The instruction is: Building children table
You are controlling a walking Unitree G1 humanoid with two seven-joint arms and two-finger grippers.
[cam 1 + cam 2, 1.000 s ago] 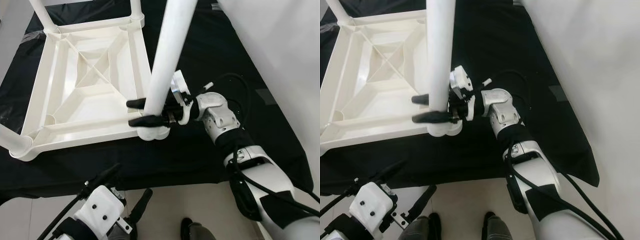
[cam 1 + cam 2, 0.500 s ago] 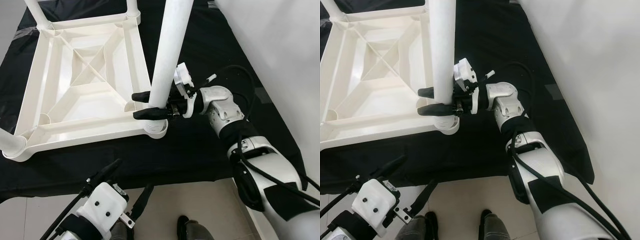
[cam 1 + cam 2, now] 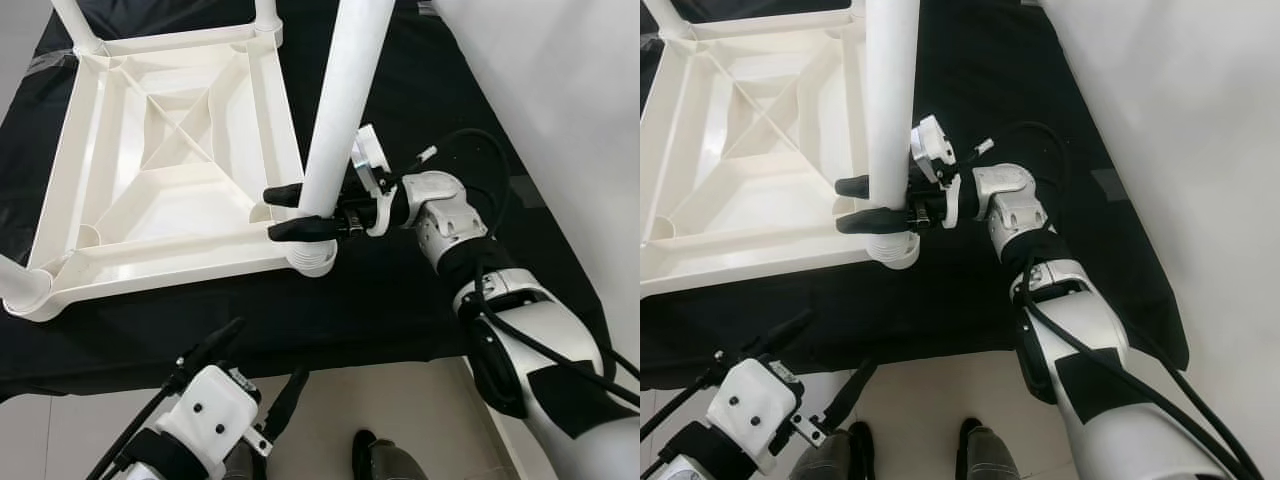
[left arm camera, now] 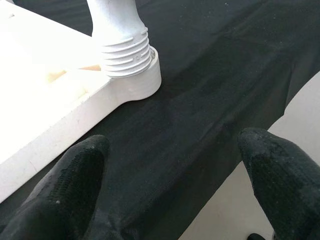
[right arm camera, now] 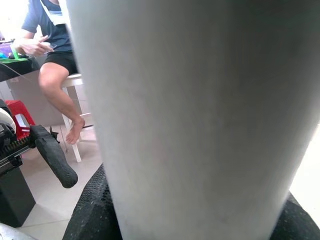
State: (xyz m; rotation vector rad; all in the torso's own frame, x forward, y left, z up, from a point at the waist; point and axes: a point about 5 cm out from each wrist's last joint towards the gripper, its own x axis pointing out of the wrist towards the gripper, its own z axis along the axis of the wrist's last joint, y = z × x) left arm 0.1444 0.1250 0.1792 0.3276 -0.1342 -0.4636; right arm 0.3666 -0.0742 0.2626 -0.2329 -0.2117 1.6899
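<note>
Children's table top (image 3: 170, 160) upside down on black cloth (image 3: 400, 290) over a work table, white leg (image 3: 335, 120) standing upright in its near corner socket, right tool (image 3: 285, 212) clamped around that leg, left tool (image 3: 250, 375) spread open low near the cloth edge

no legible text, labels, nos.
</note>
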